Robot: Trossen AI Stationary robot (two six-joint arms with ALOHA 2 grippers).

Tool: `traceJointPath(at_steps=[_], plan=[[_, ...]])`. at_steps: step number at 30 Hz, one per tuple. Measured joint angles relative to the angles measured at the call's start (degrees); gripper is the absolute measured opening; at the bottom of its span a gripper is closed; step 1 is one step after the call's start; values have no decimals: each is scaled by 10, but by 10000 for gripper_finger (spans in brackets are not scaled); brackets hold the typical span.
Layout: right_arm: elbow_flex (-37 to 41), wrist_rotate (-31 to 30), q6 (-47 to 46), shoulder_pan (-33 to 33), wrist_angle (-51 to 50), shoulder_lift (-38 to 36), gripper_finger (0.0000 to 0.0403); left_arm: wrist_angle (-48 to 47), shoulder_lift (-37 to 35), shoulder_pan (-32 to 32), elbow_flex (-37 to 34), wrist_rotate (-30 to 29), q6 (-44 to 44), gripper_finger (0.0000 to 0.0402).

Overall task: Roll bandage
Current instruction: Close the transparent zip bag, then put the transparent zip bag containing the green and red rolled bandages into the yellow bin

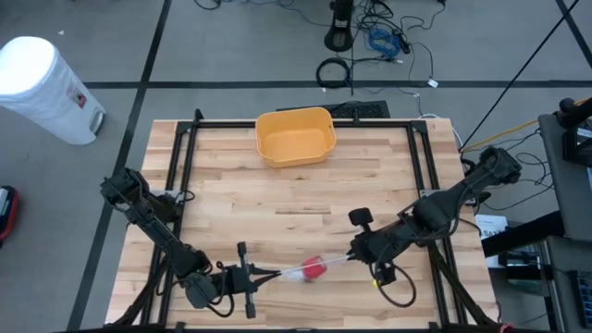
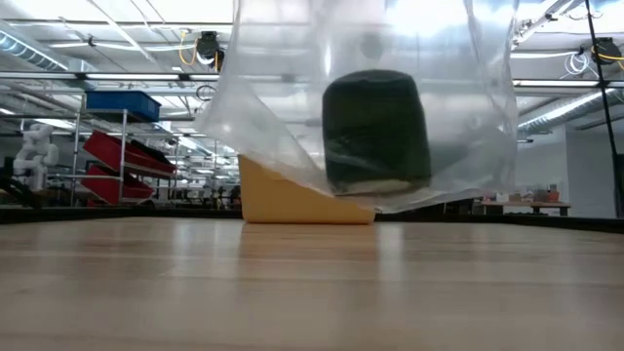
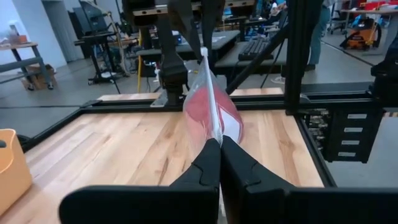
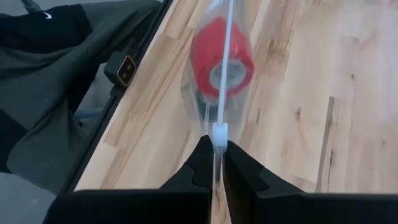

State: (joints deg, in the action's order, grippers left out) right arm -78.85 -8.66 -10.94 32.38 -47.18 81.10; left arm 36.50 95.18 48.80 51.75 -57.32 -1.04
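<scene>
— Where is the red roll of bandage right now?

— Inside a clear plastic zip bag, near the front edge of the light wooden slatted table, between the two arms. In the right wrist view the roll shows its pale hollow core, and the bag sags around it. In the low view the roll looks dark and hangs in the bag clear of the tabletop.

— Who has hold of the bag?

— Both arms. The left gripper is clenched on one end of the bag; its dark fingers press together on the plastic edge. The right gripper pinches the opposite end, its fingers closed on the bag's top strip right at the small white slider.

— So the bag is stretched between them?

— Yes, it runs in a line from one gripper to the other, with the roll about midway.

— Anything else on the table?

— A yellow plastic rectangular bin sits at the far edge, well apart from the bag. A black metal frame borders the table.

— And off the table?

— A white cylindrical container stands on the grey floor beyond the far left corner, and black cables lie on the floor behind the table.
</scene>
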Motion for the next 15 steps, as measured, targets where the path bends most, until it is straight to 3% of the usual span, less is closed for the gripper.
traceJointPath(at_steps=[9, 15], plan=[[0, 6, -6, 1, -31, -22, 33, -5, 0, 3, 0, -7, 0, 0], [0, 12, -26, 11, -43, -22, 106, -16, 0, 2, 0, -15, -5, 0]])
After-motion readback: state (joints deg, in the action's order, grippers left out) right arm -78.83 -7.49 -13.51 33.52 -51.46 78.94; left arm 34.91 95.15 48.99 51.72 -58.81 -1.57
